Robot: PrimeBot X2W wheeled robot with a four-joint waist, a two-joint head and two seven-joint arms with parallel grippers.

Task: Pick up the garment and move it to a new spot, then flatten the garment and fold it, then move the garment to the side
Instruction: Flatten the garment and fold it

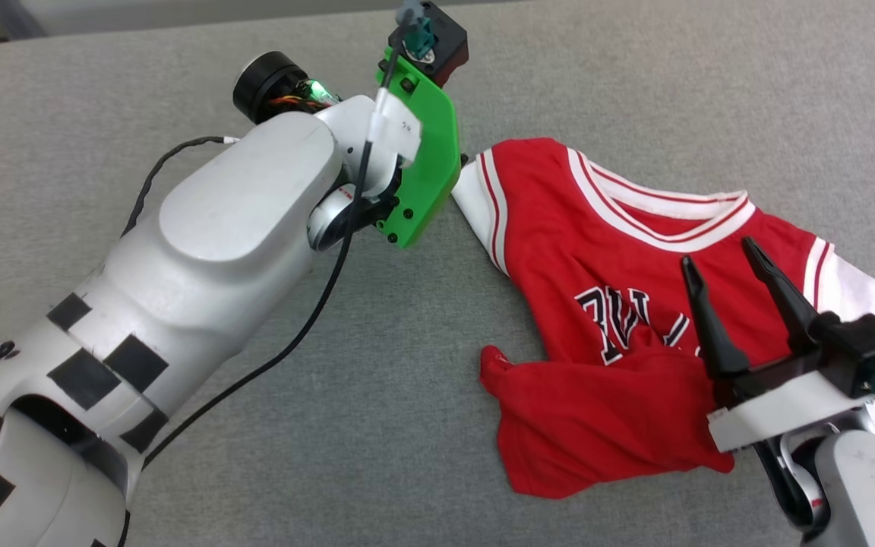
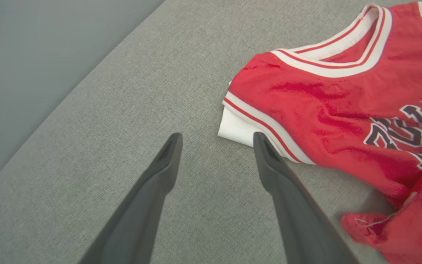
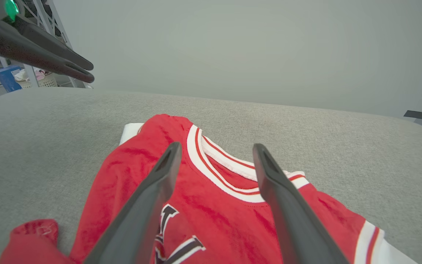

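Observation:
The garment (image 1: 604,251) is a red jersey with white sleeves and striped trim, lying crumpled on the right half of the grey surface. Its lower hem (image 1: 597,425) is folded up over the black lettering. My right gripper (image 1: 718,258) hovers open over the jersey's chest, fingers pointing toward the collar (image 3: 214,172); in the right wrist view it (image 3: 216,146) has nothing between its fingers. My left gripper (image 2: 217,135) is open and empty above bare cloth, its right finger (image 2: 266,157) just beside the white sleeve (image 2: 233,130) of the garment (image 2: 343,95). In the head view, the green mount (image 1: 426,152) on the left wrist hides its fingers.
The grey fabric surface (image 1: 377,365) spreads wide to the left of the jersey; its edge (image 2: 68,99) runs diagonally in the left wrist view. My bulky left forearm (image 1: 202,258) and its black cable (image 1: 308,319) cross the left side. A rack with a basket (image 3: 39,79) stands beyond the far edge.

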